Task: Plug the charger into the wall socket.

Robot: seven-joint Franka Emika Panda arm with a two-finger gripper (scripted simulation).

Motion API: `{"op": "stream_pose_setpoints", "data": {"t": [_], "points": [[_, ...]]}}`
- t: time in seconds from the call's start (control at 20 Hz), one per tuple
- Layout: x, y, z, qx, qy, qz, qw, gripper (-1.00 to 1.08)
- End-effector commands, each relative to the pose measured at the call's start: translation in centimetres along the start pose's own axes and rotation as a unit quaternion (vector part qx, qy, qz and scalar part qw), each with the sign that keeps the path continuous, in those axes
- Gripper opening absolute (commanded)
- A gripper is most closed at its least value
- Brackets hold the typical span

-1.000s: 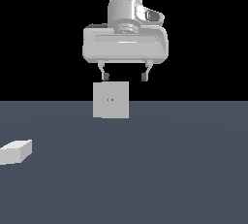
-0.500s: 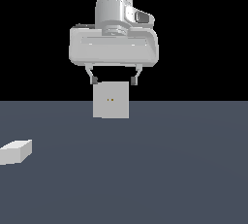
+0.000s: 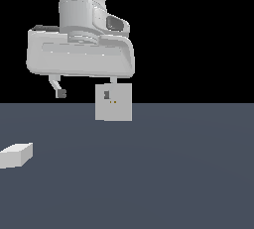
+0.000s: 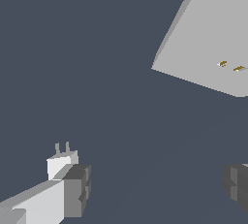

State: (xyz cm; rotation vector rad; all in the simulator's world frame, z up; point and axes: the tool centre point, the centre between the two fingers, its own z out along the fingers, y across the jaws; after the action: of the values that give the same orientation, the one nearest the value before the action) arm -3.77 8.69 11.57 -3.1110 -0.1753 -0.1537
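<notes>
Overhead, the glossy grey-white tool hangs with its two thin fingers spread wide, pinching nothing. The charger, a plain off-white oblong block with two short prongs visible in the wrist view, lies on the flat slate-grey bench toward the exterior view's left. The wall socket, a matte upright square slab with two tiny orange dots, stands well apart from it.

A bare simulated test scene — no real room. A flat, featureless slate-grey floor meets a pure black backdrop; the plain off-white blocks look untextured — probably simple rendered shapes, with no furnishings shown.
</notes>
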Motion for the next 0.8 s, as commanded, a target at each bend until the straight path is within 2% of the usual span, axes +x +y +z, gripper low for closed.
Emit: {"op": "stream_pose_setpoints", "data": {"t": [0.0,0.35,0.75], "points": [[-0.8,-2.0,0.9,0.002,0.012,-0.014,0.9998,1.0],[-2.8,-6.6,3.1,0.005,0.041,-0.048,0.998,1.0],[-4.1,-9.5,4.7,0.005,0.059,-0.069,0.9958,1.0]]}}
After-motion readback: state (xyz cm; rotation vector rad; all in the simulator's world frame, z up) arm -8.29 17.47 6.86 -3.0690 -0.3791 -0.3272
